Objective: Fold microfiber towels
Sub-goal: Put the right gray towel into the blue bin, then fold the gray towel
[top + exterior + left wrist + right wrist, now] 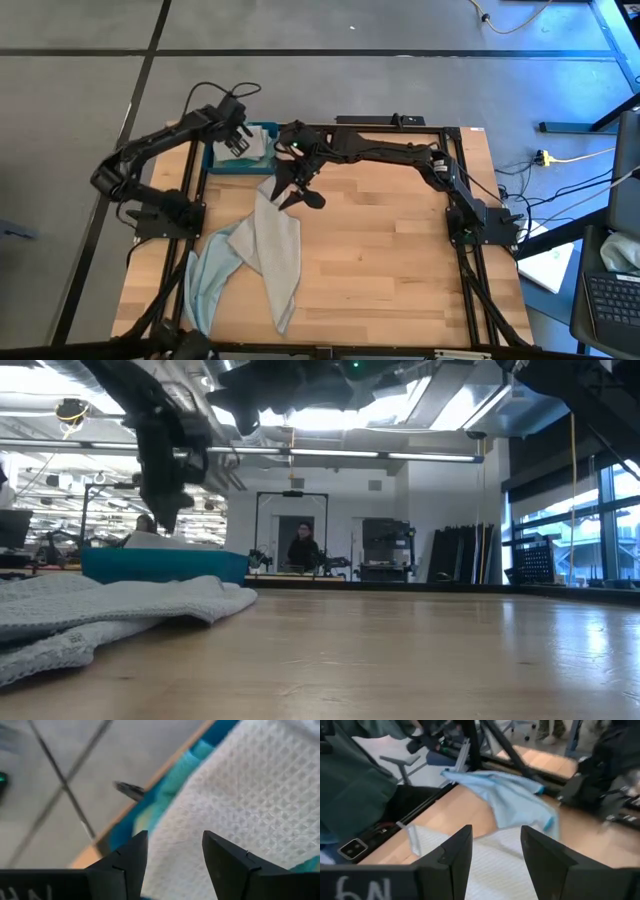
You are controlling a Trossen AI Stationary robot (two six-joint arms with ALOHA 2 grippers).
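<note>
A pale grey towel (252,148) lies in the blue tray (215,166) at the table's far left. In the left wrist view the towel (240,785) has teal (177,772) at its edge. My left gripper (238,146) hovers open just above this towel (175,847). A light grey towel (278,250) lies crumpled on the table, overlapping a pale blue towel (208,280) at the near left. My right gripper (296,188) is open and empty above the grey towel's far end (492,865). The blue towel (512,800) shows beyond it.
Bare wood (400,260) takes up the table's right half. A black frame (400,128) runs along the table's far edge and sides. In the low view the grey towel lies heaped at the left in front of the tray (165,565).
</note>
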